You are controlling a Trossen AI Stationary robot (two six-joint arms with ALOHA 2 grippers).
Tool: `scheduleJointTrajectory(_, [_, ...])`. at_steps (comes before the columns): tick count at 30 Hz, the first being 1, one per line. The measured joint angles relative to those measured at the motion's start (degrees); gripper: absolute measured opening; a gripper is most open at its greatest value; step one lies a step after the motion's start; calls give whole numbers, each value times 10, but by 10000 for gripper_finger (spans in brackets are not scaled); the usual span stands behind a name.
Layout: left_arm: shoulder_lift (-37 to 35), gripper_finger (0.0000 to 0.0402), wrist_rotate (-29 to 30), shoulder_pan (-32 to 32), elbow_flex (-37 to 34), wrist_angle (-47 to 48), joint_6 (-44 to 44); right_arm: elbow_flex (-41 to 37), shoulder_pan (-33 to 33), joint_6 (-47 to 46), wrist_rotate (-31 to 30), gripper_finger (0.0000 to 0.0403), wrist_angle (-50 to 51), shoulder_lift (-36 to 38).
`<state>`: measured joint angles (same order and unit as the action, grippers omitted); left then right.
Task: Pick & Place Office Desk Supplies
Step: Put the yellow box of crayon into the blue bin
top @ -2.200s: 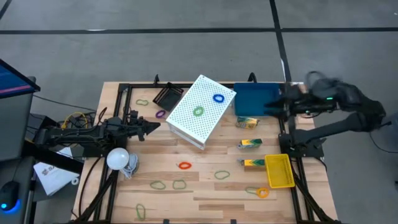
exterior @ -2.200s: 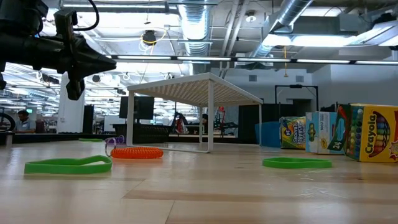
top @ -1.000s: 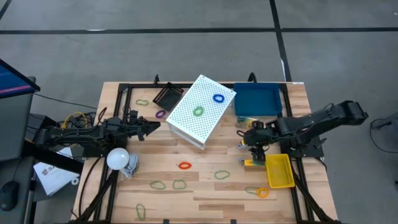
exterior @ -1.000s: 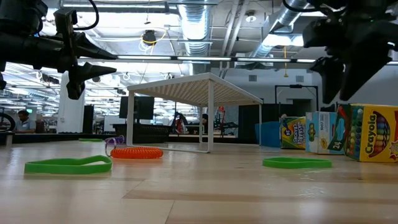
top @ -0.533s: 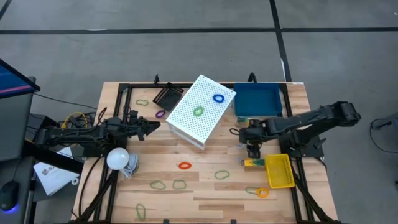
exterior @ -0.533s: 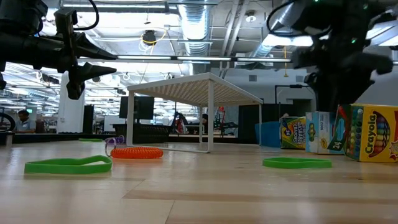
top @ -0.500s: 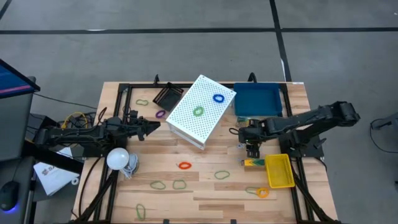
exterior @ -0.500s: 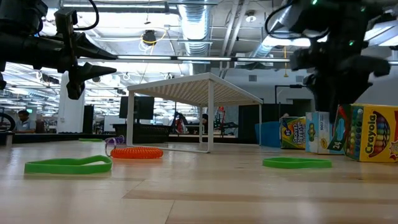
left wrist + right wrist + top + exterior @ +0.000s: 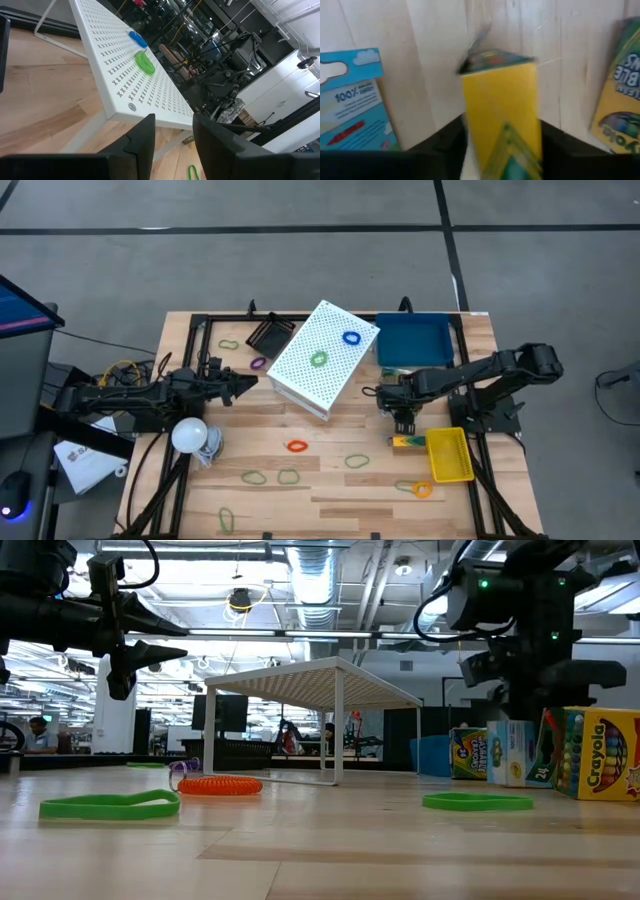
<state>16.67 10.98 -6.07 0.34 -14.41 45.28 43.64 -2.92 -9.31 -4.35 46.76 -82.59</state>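
One camera hangs above and looks straight down on the whole bench [image 9: 330, 480]. Another sits at bench-top level, facing level across the boards into the room behind. The left wrist camera looks forward over the white perforated stand [image 9: 125, 75], which the overhead and level views share. The right wrist camera sits very near a crayon pack [image 9: 502, 107].

Middle crayon pack [image 9: 502, 112] blurred, cut off below; right gripper [image 9: 403, 413] hides it from above.
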Motion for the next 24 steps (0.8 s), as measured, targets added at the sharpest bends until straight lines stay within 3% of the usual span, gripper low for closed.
scheduleJointTrajectory(2, [0, 127, 0, 0, 0, 0, 0, 1, 0, -13, 4, 105, 2, 3])
scheduleJointTrajectory(6, [0, 127, 0, 0, 0, 0, 0, 1, -1, -62, 31, 102, 2, 21])
scheduleJointTrajectory(13, [0, 127, 0, 0, 0, 0, 0, 39, -1, -194, 44, 102, 64, 117])
scheduleJointTrajectory(16, [0, 127, 0, 0, 0, 0, 0, 77, 0, -260, -3, 102, 129, 162])
scheduleJointTrajectory(20, [0, 127, -1, 0, 0, 0, 0, 141, 11, -330, -115, 102, 217, 211])
scheduleJointTrajectory(24, [0, 127, -1, 0, 0, 0, 0, 202, 74, -397, -195, 102, 296, 228])
